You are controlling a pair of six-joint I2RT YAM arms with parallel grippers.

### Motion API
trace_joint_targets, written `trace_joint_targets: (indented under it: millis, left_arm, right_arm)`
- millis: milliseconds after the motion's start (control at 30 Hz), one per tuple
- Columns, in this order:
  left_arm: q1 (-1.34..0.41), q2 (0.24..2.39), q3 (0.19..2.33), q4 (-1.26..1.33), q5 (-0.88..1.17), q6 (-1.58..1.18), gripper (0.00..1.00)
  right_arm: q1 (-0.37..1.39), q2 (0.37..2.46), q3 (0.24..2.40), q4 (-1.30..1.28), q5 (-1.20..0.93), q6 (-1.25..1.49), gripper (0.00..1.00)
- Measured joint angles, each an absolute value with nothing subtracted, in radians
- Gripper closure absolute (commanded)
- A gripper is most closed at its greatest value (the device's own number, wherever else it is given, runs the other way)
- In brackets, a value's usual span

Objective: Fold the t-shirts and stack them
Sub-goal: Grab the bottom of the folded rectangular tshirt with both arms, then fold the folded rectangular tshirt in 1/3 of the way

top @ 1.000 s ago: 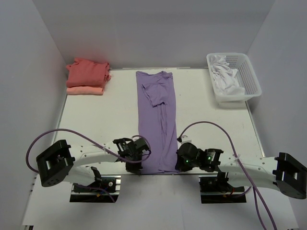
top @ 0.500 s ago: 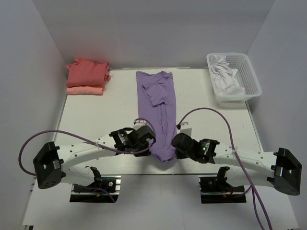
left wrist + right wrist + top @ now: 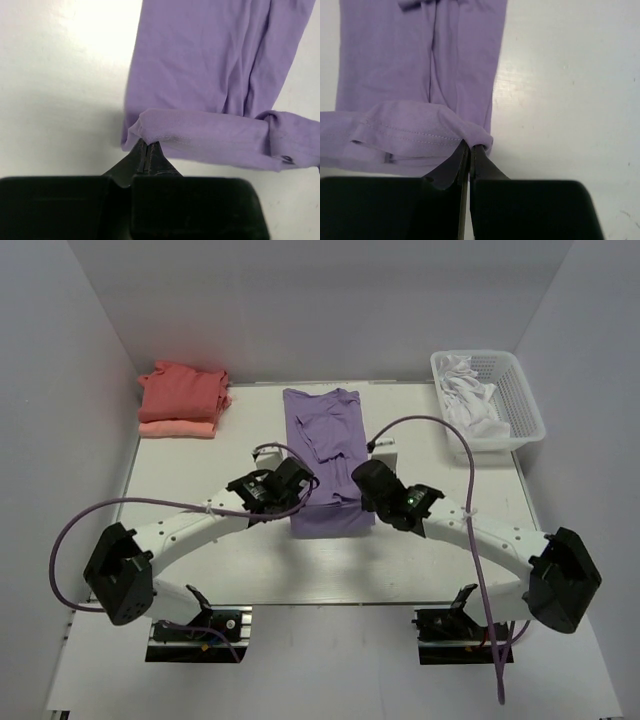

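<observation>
The lavender t-shirt [image 3: 322, 425] is lying lengthwise in the middle of the tabletop [image 3: 200, 480], with its near part doubling back over itself. The left end effector [image 3: 148, 149] is pinching the hem's left corner, fingers pressed together on the cloth. The right end effector [image 3: 470, 150] is gripping the right corner the same way. Both corners are hanging over the shirt's middle, not touching it. At far left, the coral-red t-shirt [image 3: 183, 388] is sitting folded on the salmon-pink t-shirt [image 3: 178, 427]. At far right, a white basket [image 3: 522, 390] is holding white cloth [image 3: 470, 410].
</observation>
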State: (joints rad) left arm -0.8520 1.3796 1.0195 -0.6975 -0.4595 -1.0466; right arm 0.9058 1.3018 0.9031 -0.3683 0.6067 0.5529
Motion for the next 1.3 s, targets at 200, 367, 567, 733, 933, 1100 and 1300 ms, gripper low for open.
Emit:
trace_joint_targets:
  millis: [200, 367, 567, 733, 933, 1100, 1300]
  left_arm:
    - [-0.76, 1.48, 1.146, -0.626, -0.456, -0.949, 1.0]
    - [-0.704, 1.551, 1.213, -0.577, -0.437, -0.892, 1.0]
    - [-0.62, 1.629, 1.232, -0.537, -0.376, -0.833, 1.0]
    - [-0.57, 1.736, 1.287, -0.49, -0.312, -0.789, 1.0]
    - [-0.537, 1.843, 1.333, -0.451, -0.239, -0.748, 1.0]
    - [-0.488, 1.942, 1.437, -0.456, -0.205, -0.739, 0.57]
    - [-0.387, 2.073, 1.659, -0.52, -0.198, -0.768, 0.0]
  right_arm:
    - [0.817, 1.406, 1.014, -0.295, 0.546, 0.461, 1.0]
    - [0.764, 1.486, 1.095, -0.276, 0.501, 0.422, 1.0]
    - [0.704, 1.581, 1.185, -0.267, 0.45, 0.403, 1.0]
    - [0.659, 1.678, 1.243, -0.268, 0.411, 0.406, 1.0]
    - [0.614, 1.806, 1.318, -0.289, 0.37, 0.436, 0.98]
    - [0.574, 1.926, 1.421, -0.297, 0.335, 0.474, 0.72]
    - [0.51, 2.089, 1.702, -0.315, 0.271, 0.495, 0.27]
